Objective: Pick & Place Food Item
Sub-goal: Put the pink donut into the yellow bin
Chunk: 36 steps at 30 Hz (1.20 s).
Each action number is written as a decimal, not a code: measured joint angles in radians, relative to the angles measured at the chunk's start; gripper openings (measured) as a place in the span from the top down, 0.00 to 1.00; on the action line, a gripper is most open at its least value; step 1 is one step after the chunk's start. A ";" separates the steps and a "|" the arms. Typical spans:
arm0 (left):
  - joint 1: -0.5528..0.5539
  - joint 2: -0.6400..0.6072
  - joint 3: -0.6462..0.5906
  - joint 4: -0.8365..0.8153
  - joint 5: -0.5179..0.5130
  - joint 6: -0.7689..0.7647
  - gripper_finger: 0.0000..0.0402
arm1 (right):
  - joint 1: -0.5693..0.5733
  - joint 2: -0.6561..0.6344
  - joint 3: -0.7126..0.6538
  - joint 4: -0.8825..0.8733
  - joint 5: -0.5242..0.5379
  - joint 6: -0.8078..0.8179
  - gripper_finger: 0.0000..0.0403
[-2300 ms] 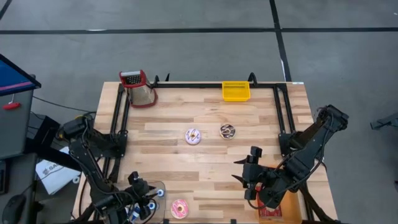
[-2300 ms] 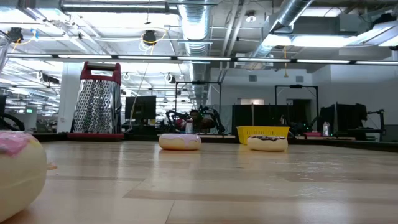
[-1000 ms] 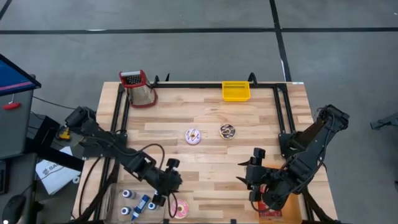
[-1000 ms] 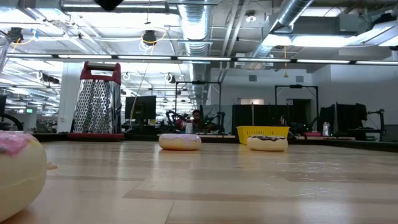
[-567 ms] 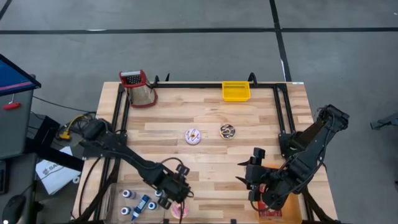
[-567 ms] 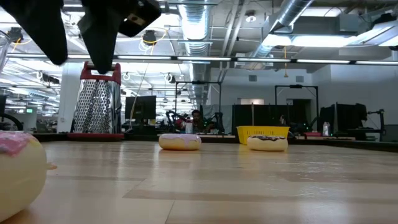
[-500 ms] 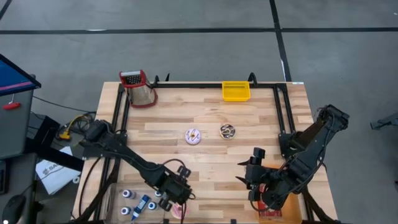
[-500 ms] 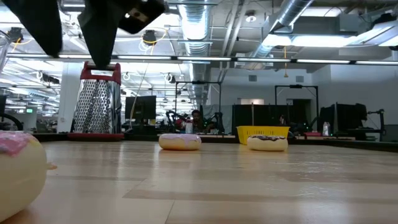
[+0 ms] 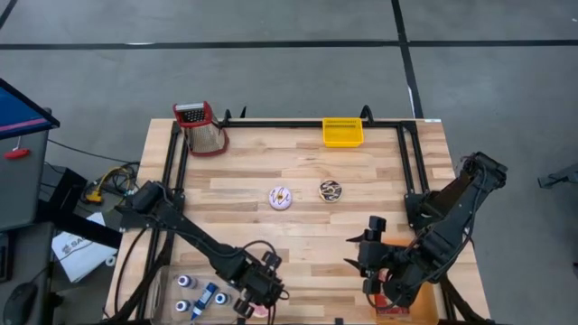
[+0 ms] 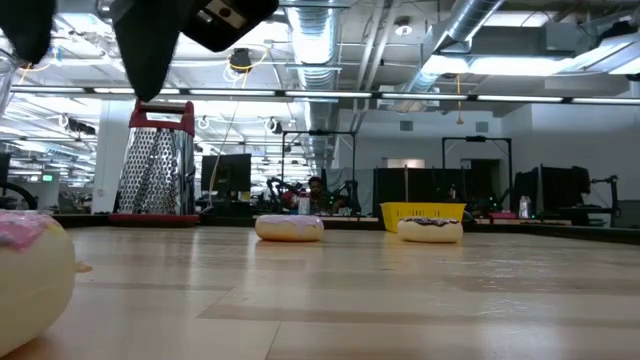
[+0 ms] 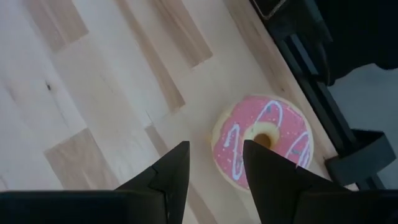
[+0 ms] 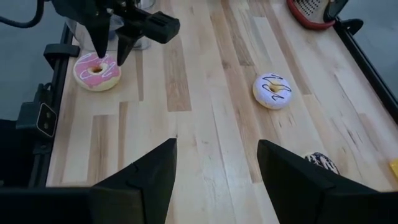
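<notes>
Left gripper (image 11: 211,163) hangs over the pink-iced ring doughnut with white drizzle (image 11: 264,140) at the wooden table's (image 9: 307,221) near edge, fingers parted, nothing held. Risk: one finger looks set over the icing; descending so could shove the doughnut off the edge. Right gripper (image 12: 214,163) waits open, well apart.

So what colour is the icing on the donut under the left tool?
Pink icing with white squiggles on the round donut; clearest in the left wrist view.

Grater (image 9: 200,128) stands at the table's (image 9: 298,230) far left corner; tray (image 9: 343,132) on the far edge, right of centre; two doughnuts (image 9: 281,198) (image 9: 330,190) side by side mid-table; a third doughnut (image 12: 96,70) at the near edge, under the left gripper (image 12: 109,55); right gripper (image 9: 368,258) near right.
</notes>
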 joint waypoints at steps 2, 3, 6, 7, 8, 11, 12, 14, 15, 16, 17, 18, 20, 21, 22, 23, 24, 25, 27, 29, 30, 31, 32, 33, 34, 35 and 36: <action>0.000 0.000 0.000 0.008 0.005 -0.005 0.64 | 0.002 0.001 0.000 0.002 0.000 0.001 0.46; 0.000 0.000 0.000 0.009 0.007 -0.005 0.64 | 0.002 0.001 0.000 0.002 0.000 0.002 0.46; 0.000 0.006 0.001 0.025 0.013 -0.009 0.64 | 0.002 0.002 0.000 0.002 -0.001 0.010 0.46; -0.001 0.010 0.001 0.023 0.014 -0.010 0.64 | 0.002 0.002 0.000 0.002 -0.001 0.010 0.46; -0.003 0.014 0.001 0.012 0.014 -0.012 0.64 | 0.004 0.002 0.000 0.002 0.000 0.010 0.46; -0.006 0.025 0.000 0.024 0.022 -0.030 0.64 | 0.007 0.002 0.000 0.002 0.000 0.017 0.46; -0.009 0.026 0.000 0.018 0.026 -0.034 0.63 | 0.007 0.003 0.000 0.002 -0.001 0.017 0.46; -0.012 0.037 0.002 0.033 0.029 -0.037 0.61 | 0.008 0.003 0.000 0.002 -0.002 0.018 0.46; -0.013 0.040 0.001 0.030 0.029 -0.036 0.59 | 0.008 0.003 0.000 0.002 -0.003 0.018 0.46; -0.015 0.042 0.000 0.023 0.029 -0.036 0.57 | 0.008 0.003 0.000 0.002 -0.002 0.018 0.46; -0.016 0.046 0.000 0.032 0.029 -0.036 0.56 | 0.008 0.003 0.000 0.001 -0.002 0.018 0.46; -0.015 0.049 0.002 0.051 0.029 -0.035 0.54 | 0.008 0.003 0.000 0.001 -0.003 0.018 0.46; -0.015 0.059 0.001 0.039 0.029 -0.035 0.51 | 0.007 0.003 0.000 0.002 -0.003 0.018 0.46; -0.015 0.066 0.001 0.037 0.029 -0.035 0.50 | 0.007 0.003 0.000 0.001 -0.003 0.018 0.46; -0.015 0.073 0.001 0.045 0.028 -0.035 0.48 | 0.008 0.003 0.000 0.002 -0.003 0.018 0.46; -0.015 0.078 0.001 0.042 0.028 -0.035 0.47 | 0.009 0.003 0.000 0.002 -0.003 0.018 0.46; -0.015 0.079 0.001 0.034 0.029 -0.035 0.47 | 0.010 0.003 0.000 0.001 -0.003 0.018 0.46; -0.015 0.079 0.001 0.036 0.030 -0.035 0.46 | 0.010 0.003 0.000 0.001 -0.003 0.018 0.46; -0.015 0.084 0.002 0.046 0.030 -0.035 0.45 | 0.013 0.003 0.000 0.001 -0.003 0.018 0.46; -0.015 0.085 0.001 0.043 0.038 -0.038 0.44 | 0.014 0.003 0.000 0.001 -0.003 0.018 0.46; -0.015 0.085 0.001 0.047 0.036 -0.038 0.44 | 0.014 0.003 0.000 0.001 -0.003 0.018 0.46; -0.015 0.085 0.001 0.047 0.035 -0.038 0.45 | 0.014 0.003 0.000 0.001 -0.003 0.018 0.46; -0.015 0.085 0.001 0.046 0.036 -0.038 0.45 | 0.014 0.003 0.000 0.001 -0.003 0.018 0.46; -0.015 0.085 0.001 0.046 0.036 -0.040 0.45 | 0.014 0.003 0.000 0.001 -0.004 0.018 0.46; -0.015 0.085 0.001 0.045 0.035 -0.054 0.45 | 0.014 0.003 0.000 0.001 -0.004 0.018 0.46; -0.010 0.085 0.004 0.035 0.040 -0.065 0.46 | 0.014 0.003 0.000 0.001 -0.004 0.018 0.46; -0.004 0.086 0.008 0.021 0.056 -0.082 0.46 | 0.014 0.003 0.000 0.001 -0.003 0.018 0.46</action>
